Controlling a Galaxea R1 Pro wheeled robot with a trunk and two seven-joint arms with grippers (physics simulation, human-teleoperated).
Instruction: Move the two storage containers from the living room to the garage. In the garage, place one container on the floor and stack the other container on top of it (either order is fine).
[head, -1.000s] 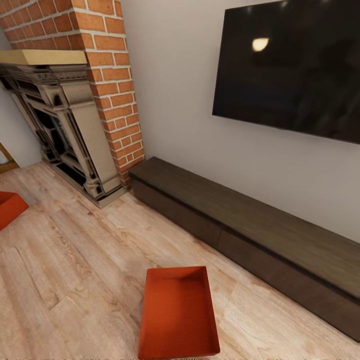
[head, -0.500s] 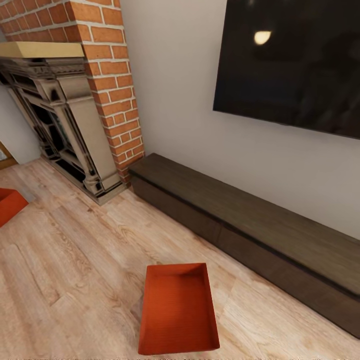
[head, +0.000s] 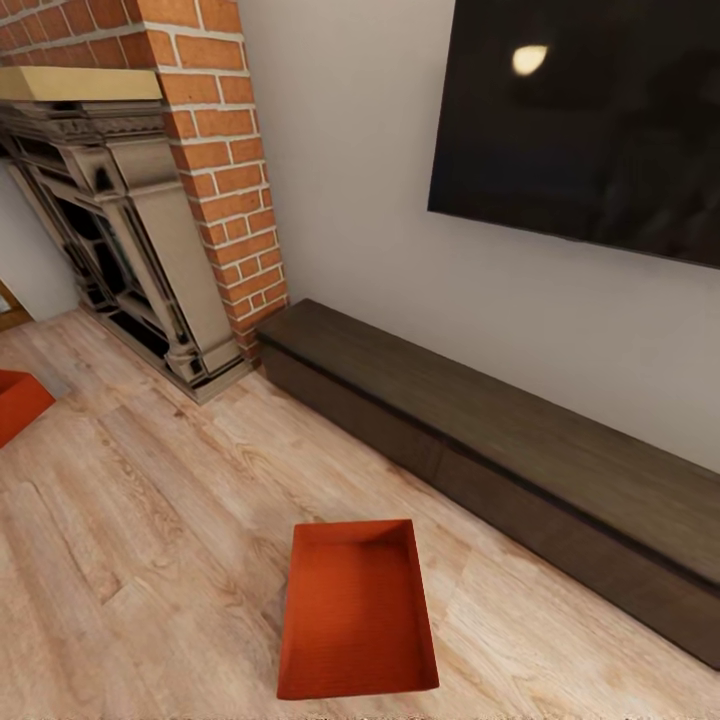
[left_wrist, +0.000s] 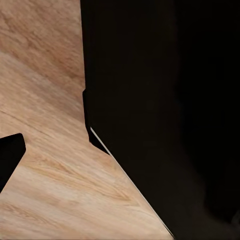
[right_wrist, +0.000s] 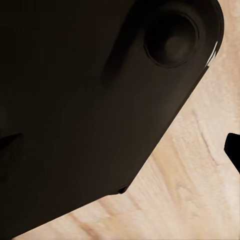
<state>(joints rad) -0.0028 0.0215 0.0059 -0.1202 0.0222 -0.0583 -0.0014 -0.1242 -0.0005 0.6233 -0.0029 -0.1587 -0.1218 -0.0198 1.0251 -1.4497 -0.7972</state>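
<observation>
Where the light wood plank floor (head: 150, 520) is seen from the head view, one storage container (head: 356, 610) lies open-topped just beside the long dark cabinet (head: 480, 440); a second storage container (head: 18, 402) is cut by the picture's left edge, near the fireplace (head: 120, 230) and brick chimney (head: 215, 150). Dark robot bodywork (left_wrist: 165, 120) over planks is given by both wrist views; whether the jaws are open cannot be told.

Red-orange containers (head: 356, 610), dk-brown cabinet (head: 500, 440)
</observation>
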